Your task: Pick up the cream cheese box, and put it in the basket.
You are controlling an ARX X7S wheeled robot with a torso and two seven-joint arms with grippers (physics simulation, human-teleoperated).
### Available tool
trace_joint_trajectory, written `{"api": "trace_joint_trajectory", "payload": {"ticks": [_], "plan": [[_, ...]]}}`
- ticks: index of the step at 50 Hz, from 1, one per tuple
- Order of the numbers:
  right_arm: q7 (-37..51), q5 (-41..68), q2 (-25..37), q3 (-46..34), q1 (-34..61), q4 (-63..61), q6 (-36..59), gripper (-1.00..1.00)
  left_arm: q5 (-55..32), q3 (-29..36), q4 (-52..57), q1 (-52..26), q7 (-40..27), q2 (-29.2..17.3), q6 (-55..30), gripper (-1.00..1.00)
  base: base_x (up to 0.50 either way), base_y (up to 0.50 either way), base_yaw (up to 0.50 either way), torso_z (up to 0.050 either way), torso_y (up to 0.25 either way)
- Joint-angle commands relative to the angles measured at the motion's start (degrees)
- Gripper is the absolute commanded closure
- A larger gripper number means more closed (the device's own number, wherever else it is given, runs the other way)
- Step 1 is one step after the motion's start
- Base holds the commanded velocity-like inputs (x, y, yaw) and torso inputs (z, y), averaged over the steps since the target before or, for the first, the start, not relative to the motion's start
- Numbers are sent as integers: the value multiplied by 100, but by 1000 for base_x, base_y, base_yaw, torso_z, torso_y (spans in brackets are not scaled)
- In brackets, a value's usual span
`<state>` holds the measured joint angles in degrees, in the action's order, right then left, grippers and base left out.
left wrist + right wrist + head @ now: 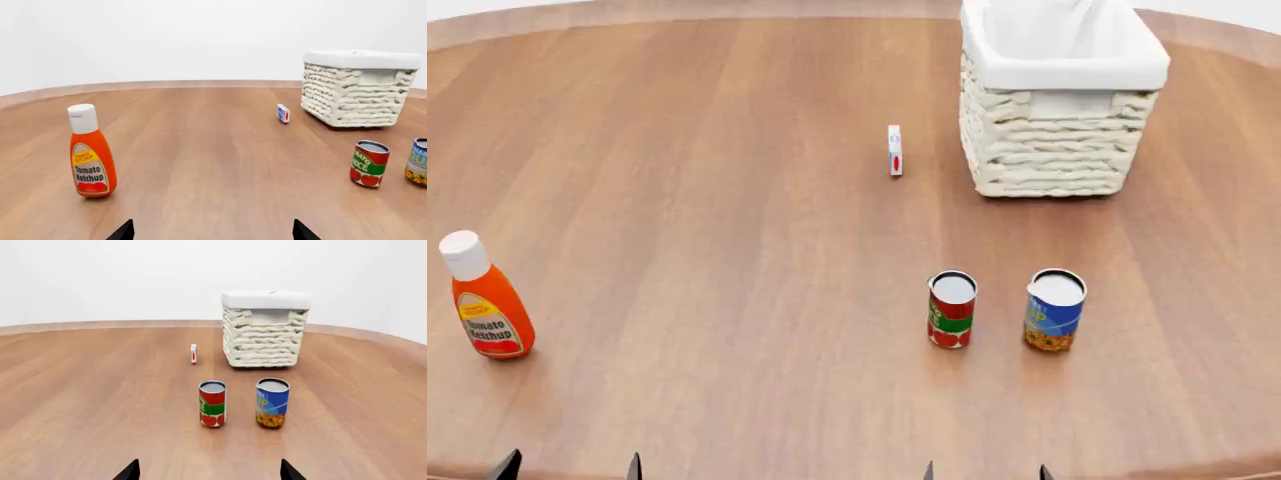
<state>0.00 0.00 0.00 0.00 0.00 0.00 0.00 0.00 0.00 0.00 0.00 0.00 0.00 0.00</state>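
The box (894, 150) stands on edge just left of the basket (1054, 150), with a narrow gap between them; its left side and near side face open desk (694, 180). Two cans, red-green (952, 309) and blue-yellow (1054, 309), stand side by side in front of the right end effector (985, 472), between it and the basket. The ketchup bottle (483, 297) stands far left, well apart from the box.

1. I see a white box (894, 150) with a red patch.
2. My basket (1049, 150) is cream-white weave, white liner.
3. One can (952, 310) is red-green, the other can (1054, 310) blue-yellow.
4. The ketchup (485, 299) is orange, white-capped.
5. The table (694, 200) is brown woodgrain.
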Motion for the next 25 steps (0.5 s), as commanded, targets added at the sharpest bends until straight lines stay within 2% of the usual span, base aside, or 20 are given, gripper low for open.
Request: {"api": "trace_joint_trajectory", "payload": {"ticks": [1,2,9,11,15,19,23,25], "plan": [[1032,389,856,-1037,0,-35,-71,-100,-1076,1301,0,0,-1274,-863,165,-100,0,0,0,0,0],[963,898,873,-1061,77,14,-40,-100,-1053,1362,-10,-139,-1227,-1104,103,-100,0,0,0,0,0],[1033,853,894,-1057,88,182,-189,-100,-974,1457,-193,-131,-1250,-1077,176,-100,0,0,0,0,0],[1054,865,894,-1062,80,137,-164,-100,-1095,1470,-82,-128,-1179,-1097,46,-100,0,0,0,0,0],[1134,865,948,-1059,27,-262,1,-100,-802,1532,449,-47,-1415,-1209,-110,-100,0,0,0,0,0],[1419,479,1070,-1074,-134,-959,76,-100,-631,1528,1142,119,-1572,-1359,-234,-100,0,0,0,0,0],[1403,692,1214,-1044,-374,-2050,530,-100,-395,1525,1814,250,-1737,-1499,-353,-100,0,0,0,0,0],[1403,928,1286,-970,-477,-2725,838,-100,-582,1421,2350,351,-1758,-1540,-492,-100,0,0,0,0,0]]}}
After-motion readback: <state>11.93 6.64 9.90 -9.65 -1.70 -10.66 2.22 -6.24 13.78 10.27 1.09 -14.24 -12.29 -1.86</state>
